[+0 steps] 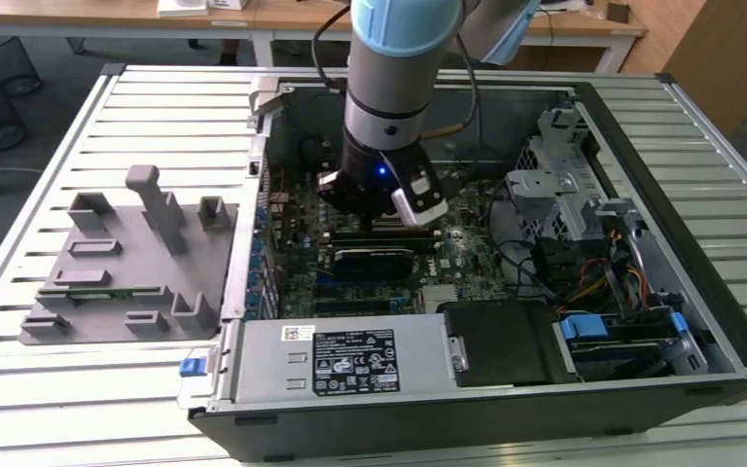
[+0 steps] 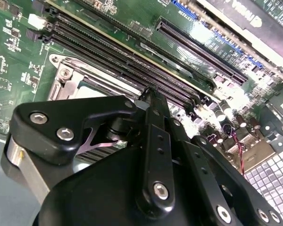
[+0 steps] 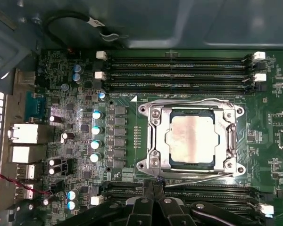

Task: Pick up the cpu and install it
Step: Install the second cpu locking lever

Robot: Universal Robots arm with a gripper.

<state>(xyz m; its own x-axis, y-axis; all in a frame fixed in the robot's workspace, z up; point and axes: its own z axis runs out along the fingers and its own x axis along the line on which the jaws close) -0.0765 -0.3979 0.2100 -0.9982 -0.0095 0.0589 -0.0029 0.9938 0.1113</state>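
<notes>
One chip, the cpu (image 3: 192, 143), lies seated in the metal socket frame (image 3: 154, 141) on the green motherboard (image 3: 122, 75) inside the open computer case (image 1: 685, 195). Just beside that frame, the gripper (image 3: 152, 184) has its jaws clenched together, grasping nothing.

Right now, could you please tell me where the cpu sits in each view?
First wrist view: the cpu lies centred inside the socket frame.
Second wrist view: what seems its pale edge peeks out within the frame.
Exterior view: the arm stands over that spot.
Shared landmark: the memory slots beside the socket, in both wrist views.
</notes>
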